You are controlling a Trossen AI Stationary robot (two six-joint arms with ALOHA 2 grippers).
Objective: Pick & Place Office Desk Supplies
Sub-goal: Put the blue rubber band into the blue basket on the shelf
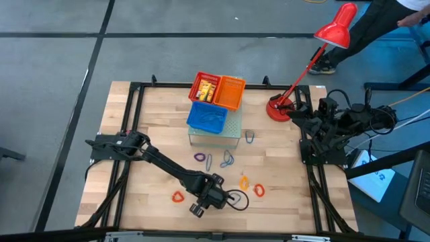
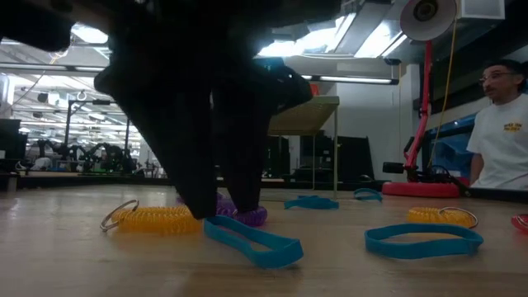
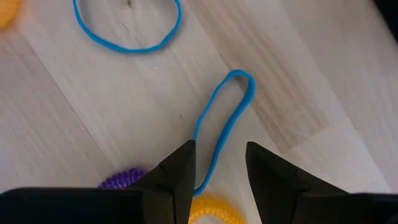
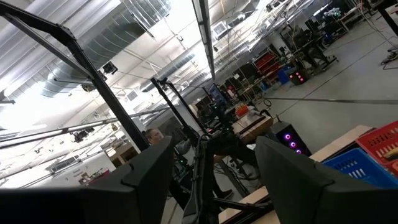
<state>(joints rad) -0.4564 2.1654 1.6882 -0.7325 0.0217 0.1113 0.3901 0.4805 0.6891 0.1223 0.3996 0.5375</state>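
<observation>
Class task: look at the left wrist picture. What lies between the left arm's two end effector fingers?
One end of a blue loop runs between the left end effector fingers, seen in the left wrist view.

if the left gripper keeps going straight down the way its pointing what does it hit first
Most likely the thin blue rubber-band loop lying flat on the wooden table: in the left wrist view the band runs into the gap between the left gripper's open fingers. A purple coiled loop lies just beside, so depth is unclear.

No readable text anywhere; print on person's white shirt (image 2: 505,128) too small to read.
</observation>
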